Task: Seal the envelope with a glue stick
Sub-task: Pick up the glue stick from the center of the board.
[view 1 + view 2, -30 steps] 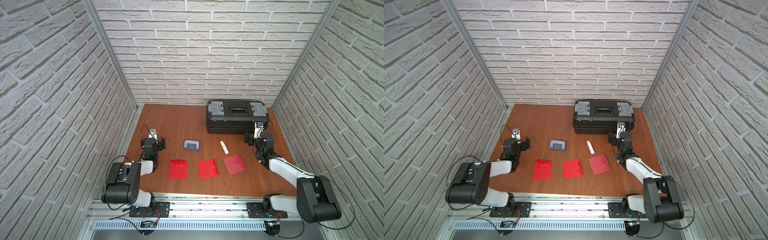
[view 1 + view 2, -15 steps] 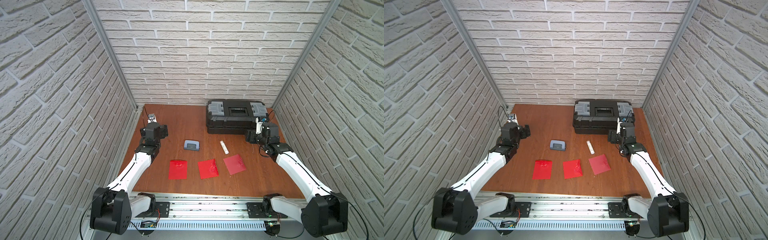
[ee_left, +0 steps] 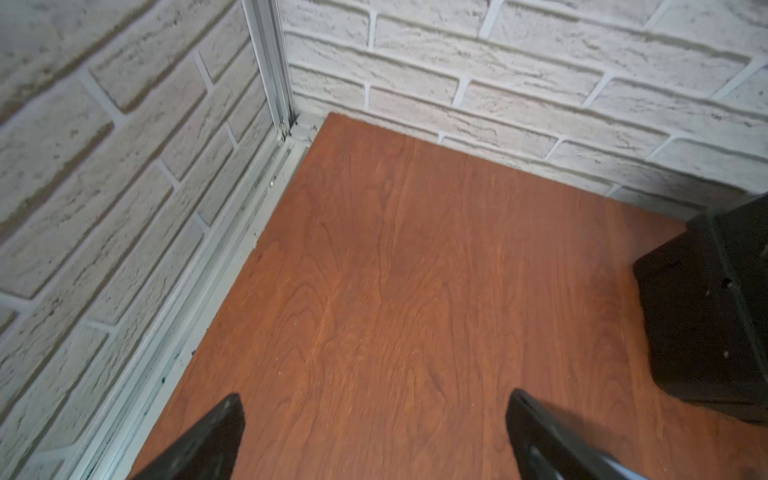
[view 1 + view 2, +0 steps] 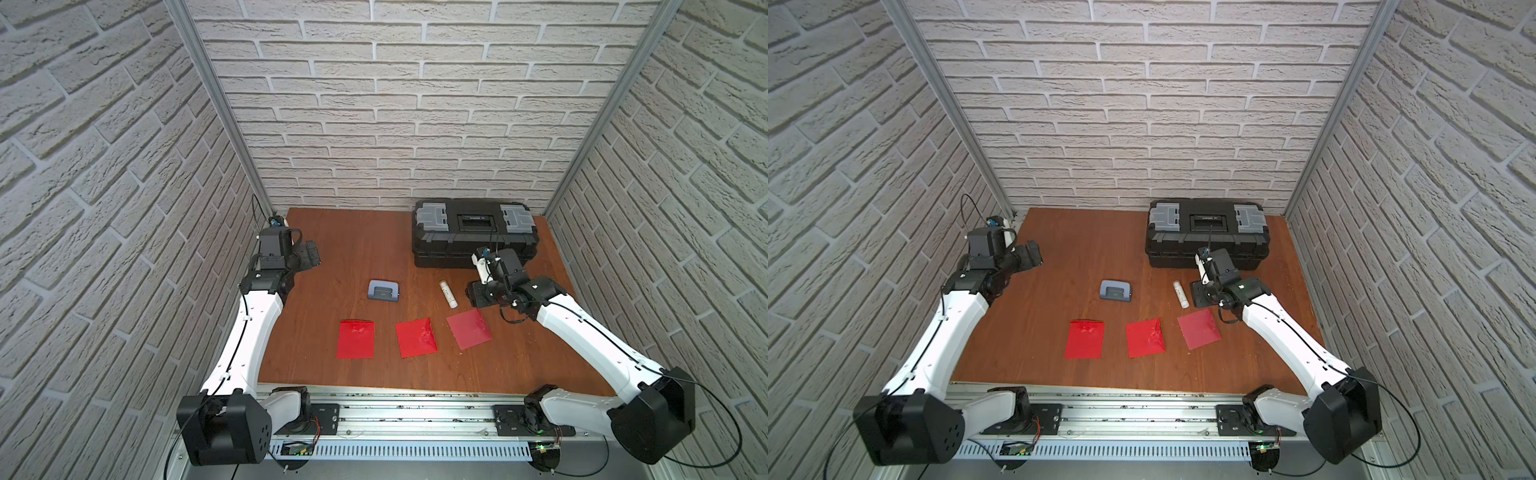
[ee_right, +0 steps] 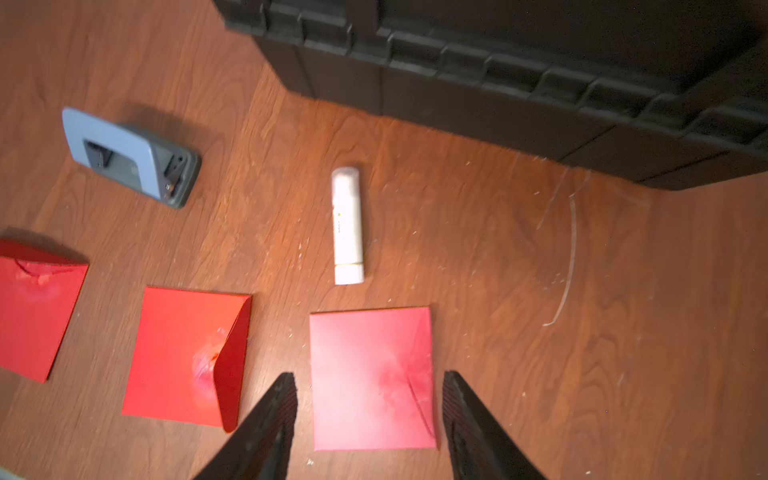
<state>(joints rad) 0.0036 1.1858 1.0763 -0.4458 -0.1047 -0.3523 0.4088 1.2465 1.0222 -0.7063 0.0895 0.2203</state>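
I am holding my right end effector (image 5: 369, 377) open and empty near the glue stick (image 5: 347, 224) lying on the table (image 5: 498, 249); I am likely risking a glancing touch rolling it away.

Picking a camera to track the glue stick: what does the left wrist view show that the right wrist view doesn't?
Only left wrist: the brick-wall corner and the open left gripper. Only right wrist: the glue stick, hole punch, three red envelopes and the right gripper. Both: the wooden table and black toolbox.
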